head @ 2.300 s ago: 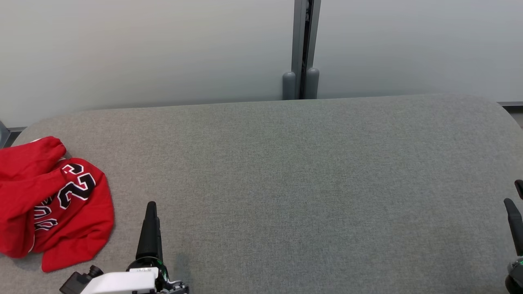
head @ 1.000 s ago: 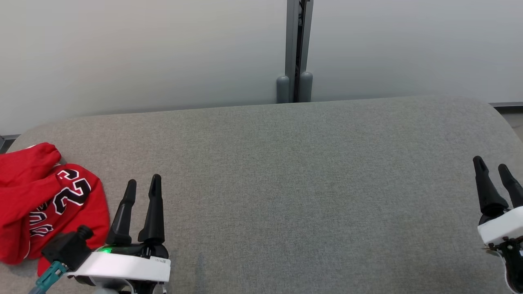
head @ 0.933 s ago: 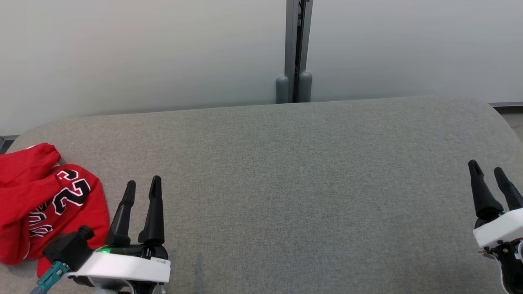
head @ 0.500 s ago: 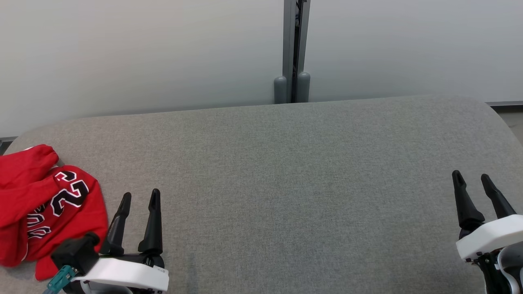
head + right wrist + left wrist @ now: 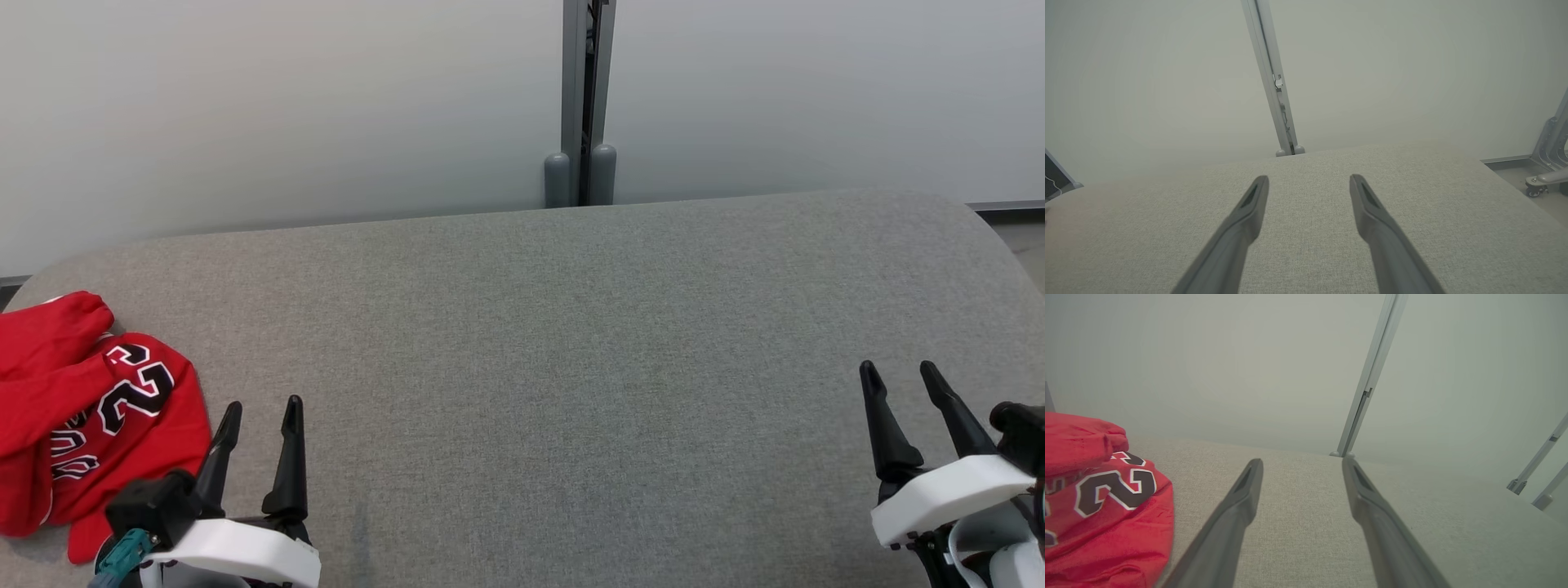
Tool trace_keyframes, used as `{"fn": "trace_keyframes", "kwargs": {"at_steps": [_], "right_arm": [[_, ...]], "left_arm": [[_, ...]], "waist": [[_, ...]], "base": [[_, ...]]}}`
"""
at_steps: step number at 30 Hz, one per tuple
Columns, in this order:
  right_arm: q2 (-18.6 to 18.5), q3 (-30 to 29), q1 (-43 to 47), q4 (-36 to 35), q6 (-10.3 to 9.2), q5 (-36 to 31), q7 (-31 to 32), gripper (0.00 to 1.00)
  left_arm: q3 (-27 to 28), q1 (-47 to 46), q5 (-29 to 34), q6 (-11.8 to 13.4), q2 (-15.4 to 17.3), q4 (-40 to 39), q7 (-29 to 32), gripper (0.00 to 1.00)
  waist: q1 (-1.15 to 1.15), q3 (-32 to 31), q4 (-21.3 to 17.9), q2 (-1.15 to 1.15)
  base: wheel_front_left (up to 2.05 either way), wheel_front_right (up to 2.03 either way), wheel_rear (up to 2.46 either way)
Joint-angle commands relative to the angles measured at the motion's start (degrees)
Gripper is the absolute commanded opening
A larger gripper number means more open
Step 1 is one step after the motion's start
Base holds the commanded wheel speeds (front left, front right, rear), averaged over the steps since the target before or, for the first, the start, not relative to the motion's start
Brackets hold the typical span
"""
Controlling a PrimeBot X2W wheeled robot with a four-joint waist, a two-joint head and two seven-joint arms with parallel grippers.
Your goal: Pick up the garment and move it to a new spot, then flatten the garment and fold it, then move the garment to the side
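The garment [image 5: 90,412] is a crumpled red jersey with black-and-white numbers, lying at the far left of the grey padded table [image 5: 571,343]. The left wrist view has the garment [image 5: 1102,506] low on its left side. My left gripper [image 5: 261,408] stands open just right of the jersey, apart from it, nothing between its fingers; its fingers [image 5: 1241,498] frame bare table ahead of my left gripper [image 5: 1302,461]. Near the table's right end my right gripper [image 5: 898,371] is open and empty, and my right gripper [image 5: 1308,177] points over bare grey fabric.
A pale wall panel with a grey vertical post [image 5: 581,98] runs behind the table's far edge. Metal frame legs on castors [image 5: 1545,163] stand on the floor past the table's right end. The table's rounded right corner [image 5: 992,237] is near my right arm.
Both grippers have drawn back toward the table's near edge, the right one also shifting left. The jersey lies as before. The camera has shifted slightly.
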Motion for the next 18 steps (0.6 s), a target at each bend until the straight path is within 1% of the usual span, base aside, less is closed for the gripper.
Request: {"fn": "trace_keyframes", "kwargs": {"at_steps": [1, 12, 14, 18], "right_arm": [[-0.37, 0.78, 0.38, -0.35, 0.23, -1.60, -1.34, 1.00], [0.19, 2.19, 0.83, -0.02, 0.24, -4.21, -4.40, 1.00], [0.39, 2.17, 0.97, 0.06, 0.25, -4.43, -4.99, 1.00], [0.66, 2.24, 1.23, 0.55, 0.25, -4.97, -6.11, 1.00]], "left_arm": [[0.62, -1.48, 1.97, 0.50, 0.39, 0.42, 0.26, 1.00], [1.36, -2.02, 5.30, 0.60, 0.63, 2.57, 0.37, 1.00], [1.46, -2.13, 5.58, 0.10, 0.58, 3.02, 0.62, 1.00], [1.48, -2.42, 7.02, 0.00, 0.89, 3.72, 0.84, 1.00]], "waist": [[0.00, -0.02, -0.03, 0.00], [0.00, -0.17, -0.27, 0.00], [0.00, -0.20, -0.32, 0.00], [0.00, -0.20, -0.43, 0.00]], "base": [[0.00, 0.00, 0.00], [0.00, 0.00, 0.00], [0.00, 0.00, 0.00], [0.00, 0.00, 0.00]]}}
